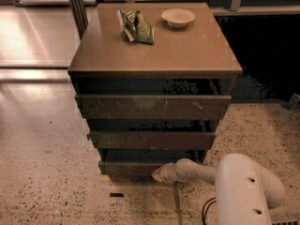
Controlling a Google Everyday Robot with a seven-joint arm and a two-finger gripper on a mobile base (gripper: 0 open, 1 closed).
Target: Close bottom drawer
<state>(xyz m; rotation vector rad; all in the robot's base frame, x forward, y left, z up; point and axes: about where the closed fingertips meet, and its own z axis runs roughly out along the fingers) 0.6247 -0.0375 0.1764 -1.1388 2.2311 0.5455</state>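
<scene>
Camera view from above and in front: the bottom drawer [129, 168], lowest of three in the brown bench [187, 50], is seen partly pulled out. A dark gap shows between it and the middle drawer front [152, 139], and its plain front sits just above the speckled floor [47, 182]. The claw [159, 174] is set low against the right part of that front, touching it or very nearly. How far it is open, if at all, cannot be told, and nothing is seen to be held. The pushing step is judged to be in hand, with the drawer not yet home. A straight, level shove toward the bench is called for next, kept square so that the box is not skewed. A pale bowl [178, 18] and a green packet [137, 27] are carried on top.
</scene>
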